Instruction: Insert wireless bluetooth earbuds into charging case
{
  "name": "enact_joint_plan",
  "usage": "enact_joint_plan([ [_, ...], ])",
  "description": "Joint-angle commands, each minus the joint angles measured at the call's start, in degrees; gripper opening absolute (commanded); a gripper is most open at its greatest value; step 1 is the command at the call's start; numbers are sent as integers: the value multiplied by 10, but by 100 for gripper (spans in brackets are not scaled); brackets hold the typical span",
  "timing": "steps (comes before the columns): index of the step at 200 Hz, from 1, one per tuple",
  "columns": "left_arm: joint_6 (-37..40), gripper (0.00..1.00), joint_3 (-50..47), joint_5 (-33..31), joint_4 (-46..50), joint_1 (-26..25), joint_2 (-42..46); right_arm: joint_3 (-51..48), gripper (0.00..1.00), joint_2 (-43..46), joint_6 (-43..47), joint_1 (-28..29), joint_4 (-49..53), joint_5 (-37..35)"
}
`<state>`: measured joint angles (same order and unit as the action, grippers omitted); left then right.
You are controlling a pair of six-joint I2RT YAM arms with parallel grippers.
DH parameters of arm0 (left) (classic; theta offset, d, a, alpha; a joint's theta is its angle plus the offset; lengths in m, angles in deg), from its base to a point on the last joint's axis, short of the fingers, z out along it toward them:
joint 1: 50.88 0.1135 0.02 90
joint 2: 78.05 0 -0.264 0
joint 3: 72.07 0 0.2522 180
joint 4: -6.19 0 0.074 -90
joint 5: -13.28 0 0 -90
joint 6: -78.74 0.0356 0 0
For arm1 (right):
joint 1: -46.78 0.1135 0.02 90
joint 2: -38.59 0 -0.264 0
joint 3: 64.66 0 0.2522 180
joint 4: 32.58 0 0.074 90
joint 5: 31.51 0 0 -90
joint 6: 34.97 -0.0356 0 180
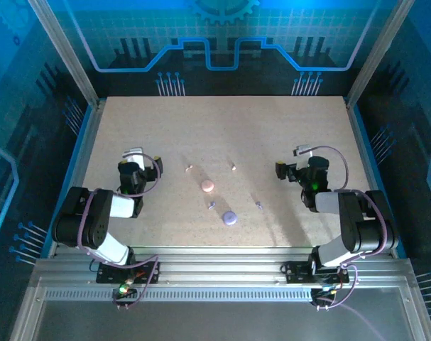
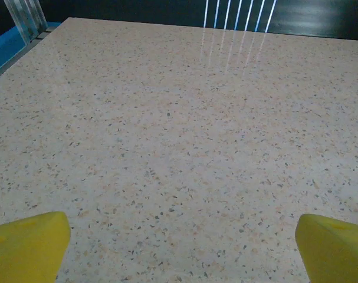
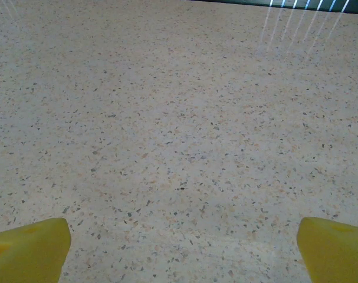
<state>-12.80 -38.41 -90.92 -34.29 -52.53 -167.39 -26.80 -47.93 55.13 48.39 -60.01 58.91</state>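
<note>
Four earbuds out loose in the middle of the worktop (image 1: 130, 121), none in a case. On the far row sit the left pale bud (image 1: 189, 168) and the right pale bud (image 1: 233, 168), well apart from each other. On the near row lie the left lilac bud (image 1: 211, 205) and the right lilac bud (image 1: 258, 204), spaced much the same. The buds are too small to tell how each one is lying.

The pink case (image 1: 207, 186) is a round disc between the two rows, nearer the left-hand buds than the right. The left lilac bud lies just on its near side. The lilac case (image 1: 230, 218) sits nearest the arms, just beside that same bud and apart from the right lilac bud. From above it is unclear whether either lid is up.

Out to the sides, both arms sit folded near their bases, each well clear of the group. The left tool (image 2: 183, 236) is released, jaws spread wide. Its yellow fingers (image 2: 28, 244) sit in the lower corners of the wrist view, with bare speckled worktop between them. The right tool (image 3: 183, 236) matches it, fingers (image 3: 28, 247) wide apart and nothing gripped.
</note>
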Motion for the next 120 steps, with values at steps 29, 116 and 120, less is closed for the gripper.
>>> enact_joint_plan([
  [29,5,99,14,17,3,1,6,10,100,3,6,8,-14,-1],
  [116,13,99,20,44,12,1,6,10,99,2,7,8,-13,-1],
  [120,13,99,19,43,12,1,6,11,100,2,6,8,-13,-1],
])
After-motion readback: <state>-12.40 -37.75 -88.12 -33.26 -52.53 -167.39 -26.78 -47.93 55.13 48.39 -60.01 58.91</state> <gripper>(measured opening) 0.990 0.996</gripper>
